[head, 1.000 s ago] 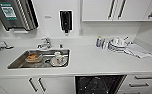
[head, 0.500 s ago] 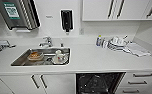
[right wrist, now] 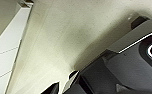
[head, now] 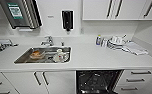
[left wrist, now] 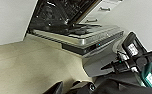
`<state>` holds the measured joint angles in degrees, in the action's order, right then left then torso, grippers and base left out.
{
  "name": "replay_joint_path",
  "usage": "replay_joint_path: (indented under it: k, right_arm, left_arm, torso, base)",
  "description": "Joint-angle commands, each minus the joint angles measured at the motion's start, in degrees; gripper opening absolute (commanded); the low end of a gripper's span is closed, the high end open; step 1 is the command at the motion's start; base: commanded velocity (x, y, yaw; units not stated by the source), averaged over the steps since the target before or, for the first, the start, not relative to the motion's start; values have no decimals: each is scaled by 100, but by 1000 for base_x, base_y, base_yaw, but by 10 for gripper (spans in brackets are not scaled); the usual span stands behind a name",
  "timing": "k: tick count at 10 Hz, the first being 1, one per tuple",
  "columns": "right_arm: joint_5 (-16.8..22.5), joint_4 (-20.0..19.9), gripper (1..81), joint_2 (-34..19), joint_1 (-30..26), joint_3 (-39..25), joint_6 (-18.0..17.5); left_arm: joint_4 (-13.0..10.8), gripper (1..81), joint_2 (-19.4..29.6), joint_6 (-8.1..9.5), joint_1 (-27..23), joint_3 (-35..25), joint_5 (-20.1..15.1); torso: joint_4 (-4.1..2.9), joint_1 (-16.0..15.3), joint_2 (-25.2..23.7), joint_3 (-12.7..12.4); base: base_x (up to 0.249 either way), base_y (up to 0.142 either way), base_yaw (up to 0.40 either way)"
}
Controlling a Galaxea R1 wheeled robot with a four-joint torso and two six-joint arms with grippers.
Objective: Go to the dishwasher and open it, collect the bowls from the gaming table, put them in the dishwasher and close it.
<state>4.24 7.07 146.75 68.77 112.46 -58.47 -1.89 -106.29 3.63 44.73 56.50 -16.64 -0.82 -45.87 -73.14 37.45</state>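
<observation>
Dishwasher sits under the white counter, right of the sink, and its dark racked interior is exposed. In the left wrist view the dishwasher door is folded down flat over the beige floor, with the racks behind it. The left hand shows as dark shapes at the frame edge, low over the floor and well apart from the door; can't tell if it's released or clenched. The right hand is also just dark shapes over the floor, next to the robot's dark base; state can't be told either.

On the counter: one sink with a faucet behind it and dishes inside, among them a bowl with something orange and white crockery. To the right, one bottle with a yellow cap, a stack of white dishes, and one folded cloth. On the wall: one black dispenser and a grey towel dispenser. White cupboards hang above; drawers are right of the dishwasher, two cabinet doors left of it.
</observation>
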Motion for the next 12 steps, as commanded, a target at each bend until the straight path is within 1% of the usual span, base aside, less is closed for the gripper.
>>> replay_joint_path:
  k: [1,3,4,6,7,8,9,10,11,12]
  right_arm:
    - [86,128,811,199,-421,205,99]
    - [86,260,811,199,-394,188,99]
    - [85,443,811,173,-350,187,99]
    - [77,1084,811,173,-218,258,99]
    - [77,1490,811,173,-105,319,107]
    - [77,1961,811,190,10,389,168]
    - [8,2339,811,226,142,442,230]
    - [-196,2659,811,270,300,513,257]
    - [-370,2990,811,356,440,677,274]
    - [-380,3186,811,463,563,838,274]
  left_arm:
    - [-101,811,169,-38,-259,-78,-138]
    - [-92,811,134,-38,-91,-34,-103]
    - [-84,811,38,-38,31,97,-103]
    - [-75,811,-261,-29,453,482,-94]
    - [-75,811,-482,-29,820,818,-67]
    - [-92,811,-812,-38,1217,1366,219]
    - [-161,811,-1146,-55,1595,1947,502]
    - [-224,811,-1457,-47,1963,2427,732]
    - [-215,811,-1805,-47,2297,2932,958]
    - [-163,811,-2112,-21,2624,3336,1239]
  torso:
    - [0,0,0,0]
    - [0,-2,0,2]
    - [0,2,-2,0]
    - [0,0,-2,0]
    - [0,0,-2,0]
    - [0,0,-2,0]
    - [0,0,-2,0]
    - [0,0,-2,0]
    - [0,0,-2,0]
    - [0,0,-2,0]
  base:
    - [-73,0,0]
    - [-34,0,0]
    - [0,0,0]
    - [0,0,0]
    - [0,0,0]
    - [0,0,0]
    - [0,0,0]
    - [0,0,0]
    - [0,0,0]
    - [0,0,0]
